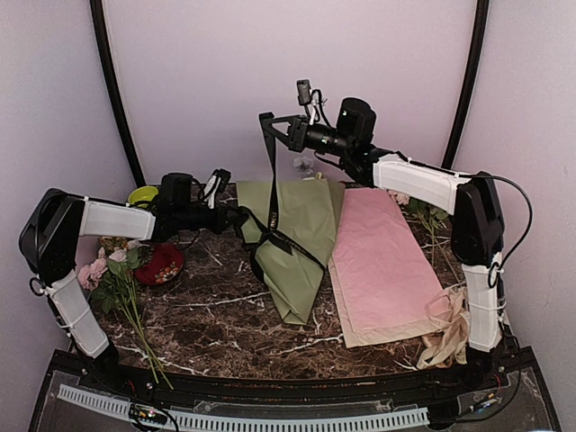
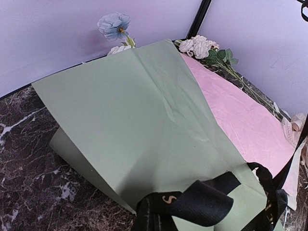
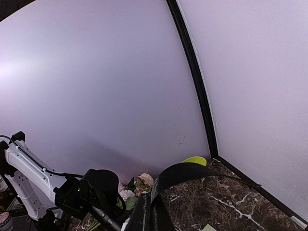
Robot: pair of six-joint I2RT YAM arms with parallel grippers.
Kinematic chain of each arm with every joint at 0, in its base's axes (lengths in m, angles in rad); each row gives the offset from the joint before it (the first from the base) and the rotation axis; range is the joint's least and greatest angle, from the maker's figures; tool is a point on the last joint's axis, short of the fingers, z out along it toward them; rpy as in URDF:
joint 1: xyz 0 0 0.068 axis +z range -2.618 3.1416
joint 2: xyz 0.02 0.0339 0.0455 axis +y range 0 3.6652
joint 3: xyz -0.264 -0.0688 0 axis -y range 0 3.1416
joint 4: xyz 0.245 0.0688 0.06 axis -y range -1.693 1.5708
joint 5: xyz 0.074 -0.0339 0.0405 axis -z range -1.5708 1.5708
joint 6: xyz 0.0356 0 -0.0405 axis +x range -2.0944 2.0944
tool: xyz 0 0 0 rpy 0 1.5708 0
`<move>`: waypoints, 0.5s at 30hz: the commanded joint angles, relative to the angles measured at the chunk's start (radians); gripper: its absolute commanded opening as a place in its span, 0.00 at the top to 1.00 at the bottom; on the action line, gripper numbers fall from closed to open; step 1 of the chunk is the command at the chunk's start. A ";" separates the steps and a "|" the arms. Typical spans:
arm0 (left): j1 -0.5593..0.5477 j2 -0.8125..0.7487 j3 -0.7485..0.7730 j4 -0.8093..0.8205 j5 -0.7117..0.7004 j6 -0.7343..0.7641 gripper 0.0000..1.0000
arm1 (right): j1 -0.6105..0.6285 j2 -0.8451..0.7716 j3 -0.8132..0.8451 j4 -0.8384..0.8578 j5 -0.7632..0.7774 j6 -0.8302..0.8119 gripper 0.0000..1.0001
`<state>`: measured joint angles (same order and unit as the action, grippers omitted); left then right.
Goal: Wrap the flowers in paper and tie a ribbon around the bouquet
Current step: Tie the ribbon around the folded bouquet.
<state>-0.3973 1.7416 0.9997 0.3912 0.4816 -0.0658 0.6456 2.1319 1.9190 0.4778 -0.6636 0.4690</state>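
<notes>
**Marble table, black ribbon strung between both arms**

Dark veined marble table (image 1: pixel 225 337) shows bare stone along its near edge. That stretch runs between the thin green stems of a pink-and-white flower bunch (image 1: pixel 106 270) on the left and a crumpled cream-beige ribbon (image 1: pixel 447 331) at the right corner. Mid-table lies the creased sage-green paper sheet (image 1: pixel 297 243), folded over lengthwise. Its right edge overlaps a flat pink paper sheet (image 1: pixel 382 261), which rests on a tan kraft sheet (image 1: pixel 378 336). The left jaws sit low at the green paper's left edge, pinching a narrow black ribbon with pale lettering (image 1: pixel 274 189). The ribbon runs down to a crossing on the green paper, and from there a length rises to the right jaws, pressed together on it high above the table. A dark red bowl (image 1: pixel 162 263) sits just left of the left jaws. Cream-white and pale blue blossoms (image 2: pixel 114 25) poke from the paper's far end, near the lilac back wall (image 1: pixel 270 72).
</notes>
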 commanded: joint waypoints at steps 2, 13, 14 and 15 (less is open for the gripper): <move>0.000 -0.024 0.035 -0.012 0.000 0.003 1.00 | 0.003 -0.015 0.024 0.007 0.012 -0.023 1.00; 0.000 0.011 0.062 0.011 -0.032 0.008 1.00 | -0.022 0.036 0.060 -0.017 0.009 -0.036 1.00; 0.001 0.015 0.071 0.006 -0.031 0.009 1.00 | -0.026 0.040 0.065 -0.024 0.013 -0.035 1.00; -0.001 0.018 0.077 0.003 -0.029 0.008 1.00 | -0.030 0.044 0.070 -0.033 0.015 -0.037 1.00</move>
<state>-0.3973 1.7473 1.0264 0.3866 0.4595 -0.0650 0.6361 2.1460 1.9442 0.4534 -0.6575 0.4450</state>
